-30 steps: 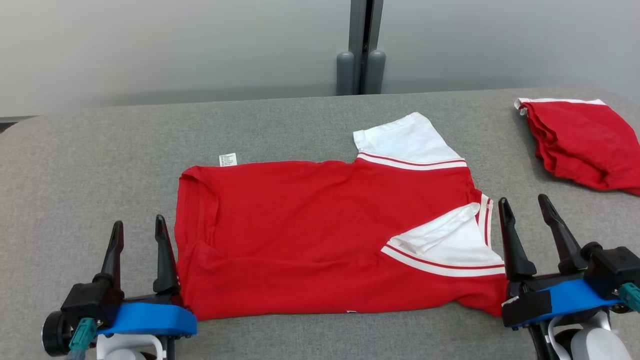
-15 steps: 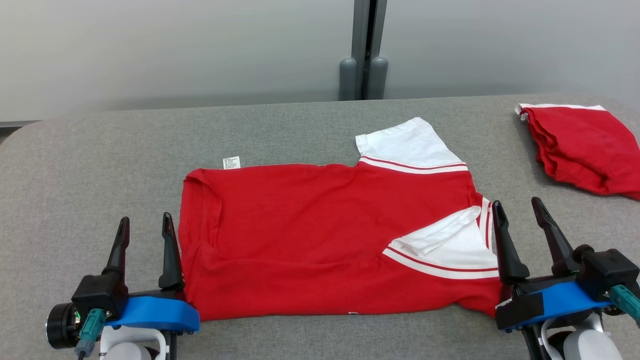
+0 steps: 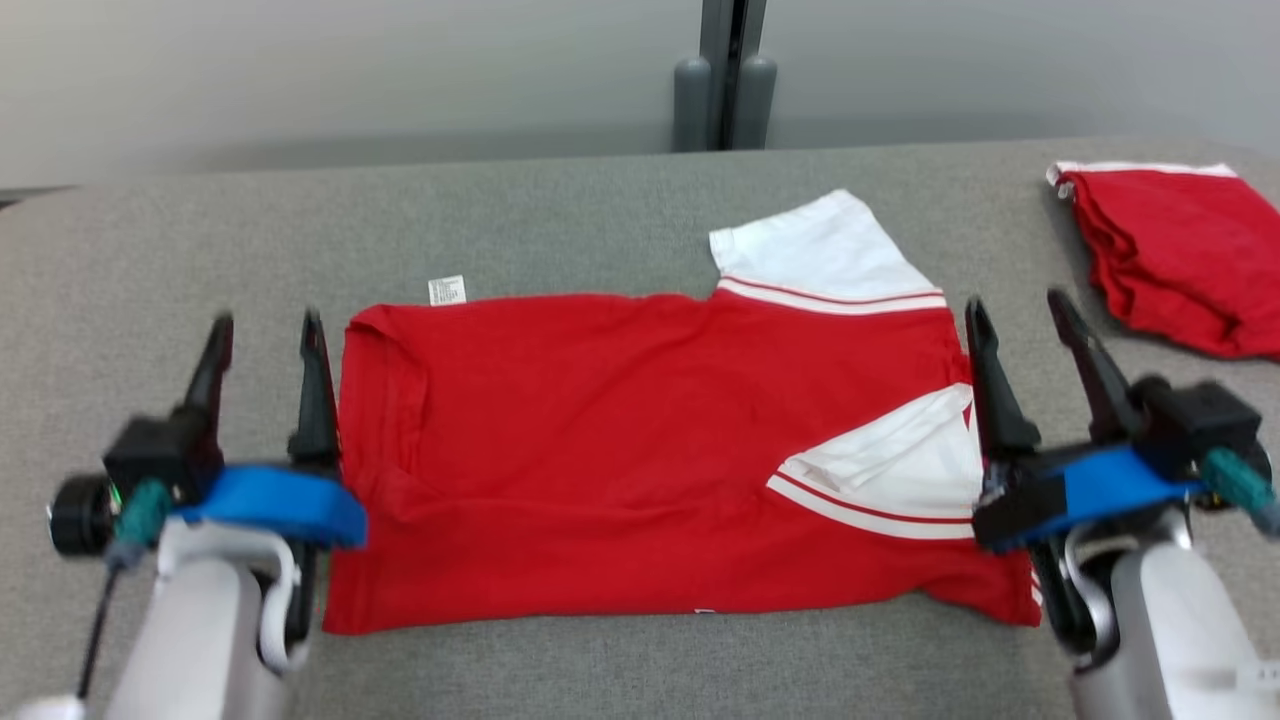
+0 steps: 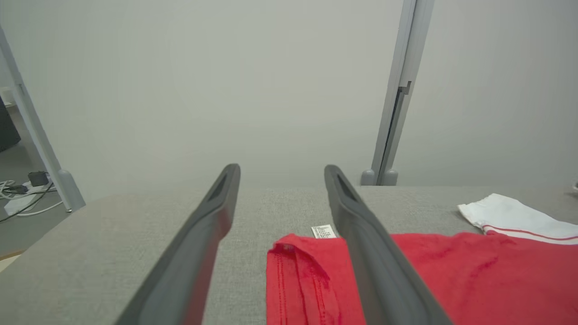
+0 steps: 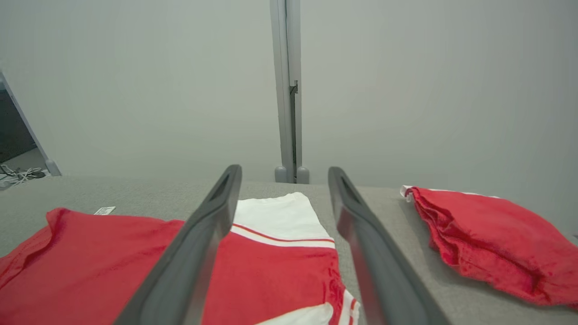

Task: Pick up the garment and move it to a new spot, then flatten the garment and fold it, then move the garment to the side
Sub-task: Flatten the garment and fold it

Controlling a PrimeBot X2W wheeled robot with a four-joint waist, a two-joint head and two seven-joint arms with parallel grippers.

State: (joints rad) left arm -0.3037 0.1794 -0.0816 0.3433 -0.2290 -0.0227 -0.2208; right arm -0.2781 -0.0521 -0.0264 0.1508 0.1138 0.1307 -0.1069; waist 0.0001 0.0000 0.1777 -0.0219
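The garment [image 3: 620, 450] is a red shirt with white, red-striped sleeves, lying sideways and folded lengthwise on the grey table [image 3: 600, 210]. A small white label [image 3: 447, 290] pokes out at its far left corner. My left gripper [image 3: 265, 330] hovers open at the shirt's left edge, with nothing between its fingers. At the shirt's right edge, by the collar, my right gripper [image 3: 1020, 310] is also open and empty. The left wrist view shows the hem [image 4: 298, 280] under the left gripper [image 4: 280, 174]. The right wrist view shows the upper sleeve [image 5: 280, 216] beyond the right gripper [image 5: 284, 176].
A second red garment [image 3: 1180, 260], folded into a bundle, lies at the table's far right; it also appears in the right wrist view [image 5: 487, 239]. A grey partition wall with a post [image 3: 725, 70] stands behind the table. Bare table surrounds the shirt.
Both arms have moved forward along the shirt's two ends, showing more of the pale forearms. The shirt lies as before. The camera has shifted a little.
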